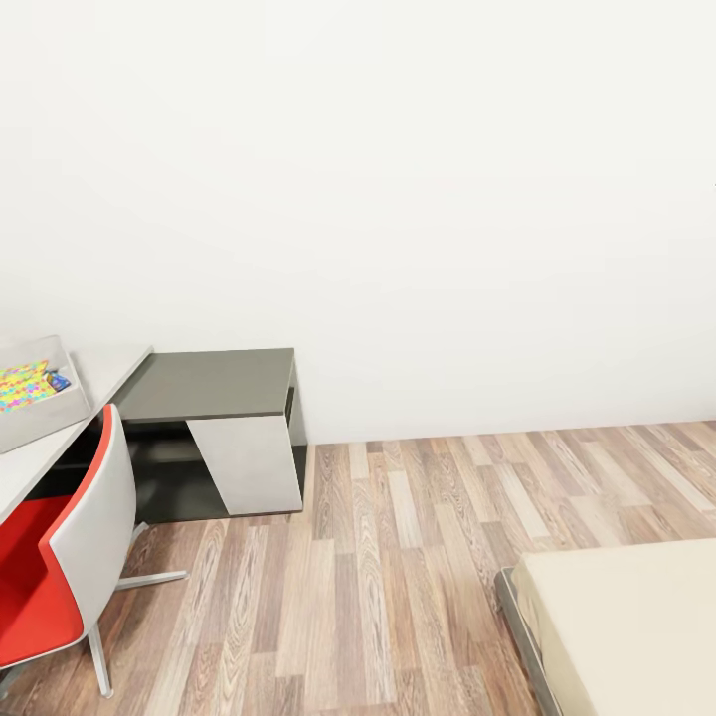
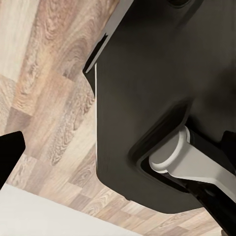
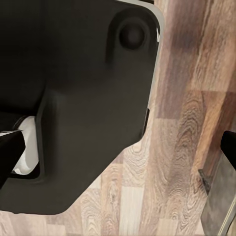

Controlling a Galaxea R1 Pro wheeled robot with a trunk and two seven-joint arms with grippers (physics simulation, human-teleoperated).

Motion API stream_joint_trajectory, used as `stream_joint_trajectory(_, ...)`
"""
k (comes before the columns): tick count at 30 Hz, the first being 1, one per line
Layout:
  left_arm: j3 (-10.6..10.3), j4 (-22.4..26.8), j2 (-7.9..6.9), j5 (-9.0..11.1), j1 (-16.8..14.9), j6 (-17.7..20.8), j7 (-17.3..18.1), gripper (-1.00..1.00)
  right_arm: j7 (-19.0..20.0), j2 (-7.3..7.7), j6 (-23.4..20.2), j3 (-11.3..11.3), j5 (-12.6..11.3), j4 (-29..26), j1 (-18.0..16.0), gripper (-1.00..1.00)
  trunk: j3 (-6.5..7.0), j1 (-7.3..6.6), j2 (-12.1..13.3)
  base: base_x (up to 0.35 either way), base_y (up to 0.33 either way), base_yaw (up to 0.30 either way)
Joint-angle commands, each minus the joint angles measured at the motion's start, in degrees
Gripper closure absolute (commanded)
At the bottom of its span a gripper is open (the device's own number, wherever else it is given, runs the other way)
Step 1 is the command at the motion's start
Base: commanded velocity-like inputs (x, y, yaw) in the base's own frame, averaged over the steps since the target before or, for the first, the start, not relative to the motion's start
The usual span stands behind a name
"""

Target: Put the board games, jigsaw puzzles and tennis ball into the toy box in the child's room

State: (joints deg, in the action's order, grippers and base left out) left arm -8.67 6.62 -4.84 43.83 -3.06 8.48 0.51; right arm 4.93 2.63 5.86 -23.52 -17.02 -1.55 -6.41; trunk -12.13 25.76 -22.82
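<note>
At the left edge of the head view, the light grey toy box [image 1: 45, 416] stands on the pale top of the table [image 1: 111, 366]. A bright multicoloured jigsaw puzzle [image 1: 22, 386] lies inside it, with a small blue item [image 1: 57, 379] beside it that I cannot identify. The bed [image 1: 626, 626] shows one bare beige corner at the lower right. The board games and the tennis ball are out of view. My left gripper [image 2: 118, 157] and right gripper [image 3: 118, 152] hang open over the wood floor beside my dark base, holding nothing.
A red and white swivel chair [image 1: 60, 557] stands at the table's near side. The table's lower dark grey wing [image 1: 214, 383] reaches toward the white wall. Wood-plank floor [image 1: 398, 557] stretches between the table and the bed.
</note>
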Motion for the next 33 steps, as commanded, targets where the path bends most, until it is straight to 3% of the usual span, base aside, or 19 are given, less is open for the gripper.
stream_joint_trajectory(1,-0.47,0.06,-0.05,0.55,-0.02,0.21,0.04,-1.00,0.25,-0.04,0.20,-0.43,-0.60,0.06,-0.05,-1.00,-0.10,0.03,-0.10,0.000,0.000,0.000)
stream_joint_trajectory(33,-0.47,0.06,-0.04,0.55,-0.02,0.22,0.02,-1.00,0.25,-0.23,0.20,-0.40,-0.56,0.06,-0.05,-1.00,-0.10,0.03,-0.10,0.000,0.000,0.000)
